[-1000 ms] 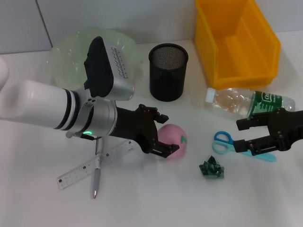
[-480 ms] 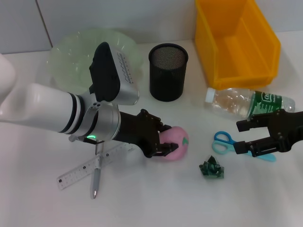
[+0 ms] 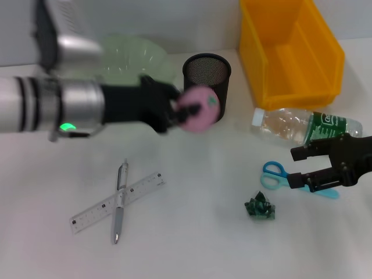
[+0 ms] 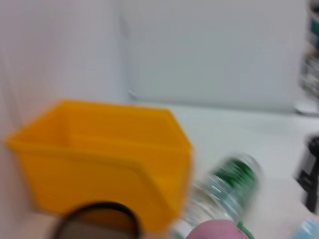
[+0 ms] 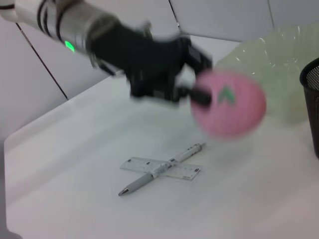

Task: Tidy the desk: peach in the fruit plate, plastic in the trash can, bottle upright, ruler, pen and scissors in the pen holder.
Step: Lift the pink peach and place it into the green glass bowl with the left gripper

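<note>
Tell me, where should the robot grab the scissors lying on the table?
Probably from straight above, closing on the middle of the scissors, between the blue loops and the blades. They lie flat on the table, so there is little to hold from the side. The right gripper is open right beside them, while the left gripper holds the peach.

Head looks down; wrists low; all share peach (image 3: 198, 108).

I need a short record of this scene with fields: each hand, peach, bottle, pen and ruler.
left hand: shut on peach, in the air in front of pen holder
right hand: open, above scissors
bottle: lying on its side
pen: on the desk, crossing ruler
</note>
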`<state>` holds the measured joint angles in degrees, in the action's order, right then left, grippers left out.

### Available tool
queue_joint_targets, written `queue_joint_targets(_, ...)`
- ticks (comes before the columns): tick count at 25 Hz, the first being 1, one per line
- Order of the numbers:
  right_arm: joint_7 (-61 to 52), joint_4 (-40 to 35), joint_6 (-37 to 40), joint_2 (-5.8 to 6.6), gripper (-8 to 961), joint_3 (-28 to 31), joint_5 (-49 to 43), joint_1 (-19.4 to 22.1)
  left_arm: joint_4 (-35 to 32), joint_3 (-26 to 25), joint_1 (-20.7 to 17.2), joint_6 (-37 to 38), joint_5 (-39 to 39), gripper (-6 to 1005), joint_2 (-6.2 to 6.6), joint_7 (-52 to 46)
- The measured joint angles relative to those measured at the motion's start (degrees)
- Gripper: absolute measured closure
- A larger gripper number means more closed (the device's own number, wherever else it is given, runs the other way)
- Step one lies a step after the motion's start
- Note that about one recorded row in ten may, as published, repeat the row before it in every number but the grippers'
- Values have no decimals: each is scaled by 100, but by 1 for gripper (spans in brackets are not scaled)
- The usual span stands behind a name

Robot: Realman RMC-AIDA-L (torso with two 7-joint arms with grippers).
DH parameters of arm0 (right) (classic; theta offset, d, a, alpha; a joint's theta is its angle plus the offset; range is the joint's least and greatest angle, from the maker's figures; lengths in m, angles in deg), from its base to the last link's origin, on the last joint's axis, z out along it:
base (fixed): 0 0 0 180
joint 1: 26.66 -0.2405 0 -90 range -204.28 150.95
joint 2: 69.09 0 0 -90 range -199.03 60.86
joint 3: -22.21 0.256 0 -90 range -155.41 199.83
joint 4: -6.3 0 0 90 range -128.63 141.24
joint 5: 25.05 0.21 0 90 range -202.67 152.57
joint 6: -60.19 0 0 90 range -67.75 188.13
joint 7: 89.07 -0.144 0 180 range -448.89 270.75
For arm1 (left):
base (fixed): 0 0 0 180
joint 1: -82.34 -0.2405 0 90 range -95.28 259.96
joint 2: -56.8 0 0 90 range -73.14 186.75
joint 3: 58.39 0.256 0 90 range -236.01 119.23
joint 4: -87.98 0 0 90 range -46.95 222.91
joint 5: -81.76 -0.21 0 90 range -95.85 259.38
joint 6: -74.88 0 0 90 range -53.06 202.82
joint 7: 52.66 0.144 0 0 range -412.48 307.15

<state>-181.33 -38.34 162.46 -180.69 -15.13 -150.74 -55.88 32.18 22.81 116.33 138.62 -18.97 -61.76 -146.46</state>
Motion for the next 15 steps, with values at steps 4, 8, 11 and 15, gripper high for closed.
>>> queue_joint_targets(4, 1, -7, -17, -2, 139, 0, 0, -10, -182, -731, -267, -147, 398, 716, -3, 188)
queue_joint_targets(8, 3, -9, -23, -10, 139, -1, 0, -27, 117, -1077, -302, -618, 831, 759, -12, 440)
queue_joint_targets(11, 5, -9, -24, -24, 139, 3, 0, -31, 623, -1167, -287, -1593, 1581, 794, -12, 787)
queue_joint_targets(15, 6, -9, -24, -38, 139, 12, 0, -32, 1282, -1174, -126, -2213, 2135, 810, -20, 1458)
